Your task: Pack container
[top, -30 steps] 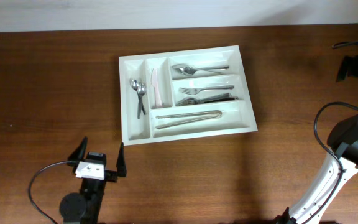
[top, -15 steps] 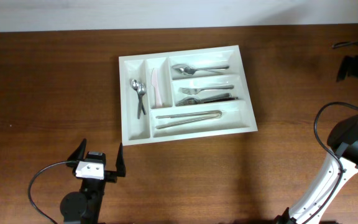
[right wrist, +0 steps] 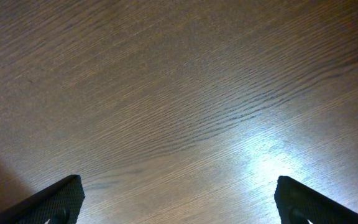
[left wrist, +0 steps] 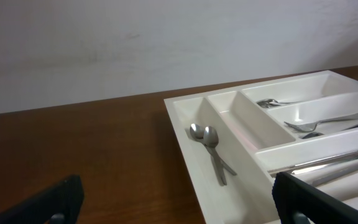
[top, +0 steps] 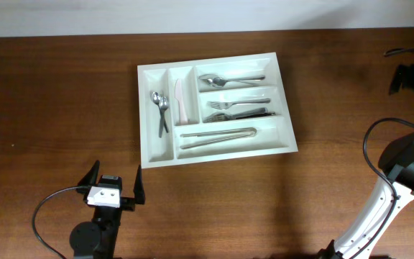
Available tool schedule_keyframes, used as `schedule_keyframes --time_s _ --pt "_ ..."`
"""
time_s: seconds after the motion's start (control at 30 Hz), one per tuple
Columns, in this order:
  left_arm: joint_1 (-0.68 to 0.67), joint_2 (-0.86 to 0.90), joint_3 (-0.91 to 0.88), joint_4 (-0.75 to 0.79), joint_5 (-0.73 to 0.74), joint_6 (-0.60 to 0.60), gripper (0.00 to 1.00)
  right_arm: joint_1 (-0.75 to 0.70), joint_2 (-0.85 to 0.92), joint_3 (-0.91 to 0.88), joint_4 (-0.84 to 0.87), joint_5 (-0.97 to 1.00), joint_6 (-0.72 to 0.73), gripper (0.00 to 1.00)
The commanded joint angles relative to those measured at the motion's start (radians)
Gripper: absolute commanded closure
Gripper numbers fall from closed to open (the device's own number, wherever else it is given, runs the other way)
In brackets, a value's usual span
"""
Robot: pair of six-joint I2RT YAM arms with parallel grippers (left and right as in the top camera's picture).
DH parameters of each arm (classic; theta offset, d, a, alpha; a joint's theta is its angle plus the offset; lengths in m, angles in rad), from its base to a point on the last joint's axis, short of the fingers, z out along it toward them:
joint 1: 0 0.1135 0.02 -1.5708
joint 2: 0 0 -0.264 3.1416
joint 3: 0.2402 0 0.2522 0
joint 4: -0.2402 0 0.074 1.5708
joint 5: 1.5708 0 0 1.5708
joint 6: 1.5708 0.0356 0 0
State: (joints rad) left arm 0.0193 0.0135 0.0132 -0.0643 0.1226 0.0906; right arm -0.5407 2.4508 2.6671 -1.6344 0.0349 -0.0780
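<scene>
The white cutlery tray, the container (top: 287, 108), lies at the table's middle and holds spoons (top: 161, 106), a pale knife (top: 180, 99), forks (top: 236, 108) and long tongs (top: 218, 135). It also shows in the left wrist view (left wrist: 185, 134) with two spoons (left wrist: 210, 149) in its narrow end compartment. My left gripper (top: 116, 181) is open and empty, low at the front left, just short of the tray's near corner. My right gripper (right wrist: 176, 202) is open and empty over bare wood; it shows in the overhead view, with its arm (top: 408, 155), at the right edge.
A brown wooden table (top: 49, 93) spreads around the tray. A white wall (left wrist: 135, 43) stands behind the table. A black cable (top: 45, 208) loops beside my left arm.
</scene>
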Motion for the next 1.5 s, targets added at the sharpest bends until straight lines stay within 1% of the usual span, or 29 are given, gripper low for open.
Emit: schedule_keyframes --time_s 0.0,1.07,1.2,1.33,1.47 --pt "0.004 -0.008 -0.005 -0.006 -0.014 0.016 0.01 0.004 -0.004 -0.003 0.0 -0.005 0.008 0.01" --pt "0.004 -0.008 -0.005 -0.006 -0.014 0.016 0.01 0.005 -0.01 -0.003 0.003 -0.004 0.008 0.01" --pt "0.004 -0.008 -0.005 -0.006 -0.014 0.016 0.01 0.007 -0.044 -0.003 0.052 -0.017 0.009 0.01" --pt "0.004 -0.008 -0.005 -0.006 -0.014 0.016 0.01 0.027 -0.111 -0.003 0.177 -0.069 0.009 0.01" --pt "0.004 -0.008 -0.005 -0.006 -0.014 0.016 0.01 0.066 -0.193 -0.003 0.308 -0.068 0.008 0.01"
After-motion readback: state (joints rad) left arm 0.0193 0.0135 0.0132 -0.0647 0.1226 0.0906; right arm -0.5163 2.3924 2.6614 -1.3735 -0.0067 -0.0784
